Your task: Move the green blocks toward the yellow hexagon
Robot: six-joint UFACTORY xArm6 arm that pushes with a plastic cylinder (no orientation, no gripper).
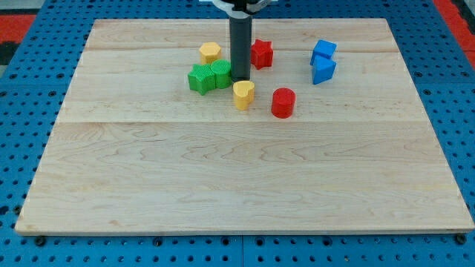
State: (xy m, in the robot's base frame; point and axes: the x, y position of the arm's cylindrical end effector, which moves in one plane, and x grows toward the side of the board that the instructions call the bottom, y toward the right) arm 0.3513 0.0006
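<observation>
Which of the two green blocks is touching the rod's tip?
The green block on the view's right sits against my tip; the green star lies beyond it, to the view's left.
</observation>
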